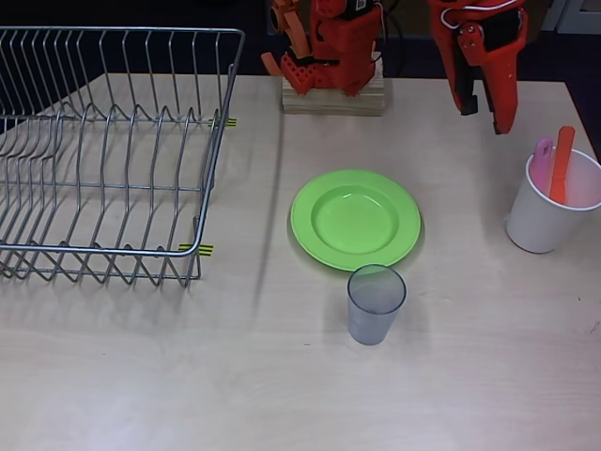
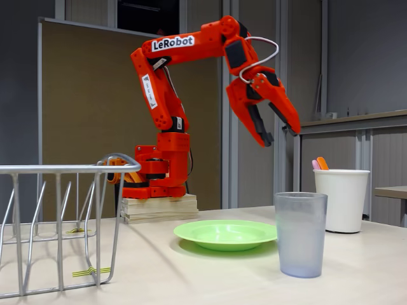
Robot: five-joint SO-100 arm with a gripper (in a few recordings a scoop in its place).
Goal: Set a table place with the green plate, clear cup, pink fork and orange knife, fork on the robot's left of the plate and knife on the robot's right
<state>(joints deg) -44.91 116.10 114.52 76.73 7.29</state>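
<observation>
The green plate (image 1: pixel 355 219) (image 2: pixel 226 234) lies flat mid-table. The clear cup (image 1: pixel 376 303) (image 2: pixel 300 234) stands upright just in front of it in the overhead view, apart from the rim. The pink fork (image 1: pixel 543 162) (image 2: pixel 315 164) and orange knife (image 1: pixel 562 164) (image 2: pixel 323 163) stand handle-up inside a white cup (image 1: pixel 552 202) (image 2: pixel 341 199) at the right. My gripper (image 1: pixel 485 117) (image 2: pixel 281 135) hangs open and empty in the air, above the table between the plate and the white cup, well clear of both.
A wire dish rack (image 1: pixel 103 150) (image 2: pixel 57 222) fills the left side of the table. The arm's wooden base block (image 1: pixel 333 97) (image 2: pixel 159 208) sits at the back edge. Bare tabletop lies around the plate and along the front.
</observation>
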